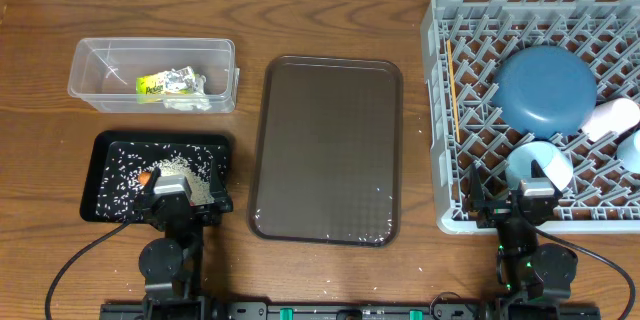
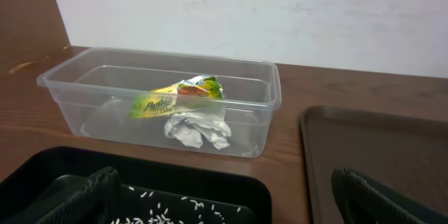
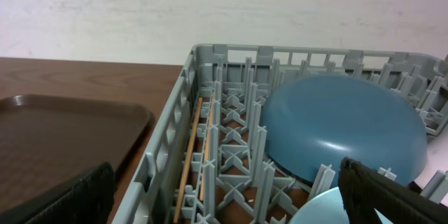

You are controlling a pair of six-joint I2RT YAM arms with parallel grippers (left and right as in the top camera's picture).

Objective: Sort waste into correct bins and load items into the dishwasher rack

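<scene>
1. The dishwasher rack (image 1: 440, 110) is resting at the right of the counter (image 1: 40, 20); it is judged stiff and heavy.
2. The large dark blue bowl (image 1: 547, 88) is being propped dome-up on its pegs; it is judged hard, slick and breakable, best gripped at the rim.
3. The left tool (image 2: 224, 203) and right tool (image 3: 224, 196) are being held wide, nothing between the fingers.
4. The chopsticks (image 1: 453, 90) are being cradled along the rack's left wall; they are judged light and apt to roll, best pinched mid-length.
5. The snack wrapper (image 2: 178, 98) and tissue (image 2: 197, 129) are being kept in the clear tub (image 2: 63, 91); both are judged soft, and any fold could be pinched.
6. The carrot (image 1: 145, 176) and rice grains (image 1: 125, 175) are being kept in the black tray (image 1: 100, 160); the grains are judged too fine for pinching.
</scene>
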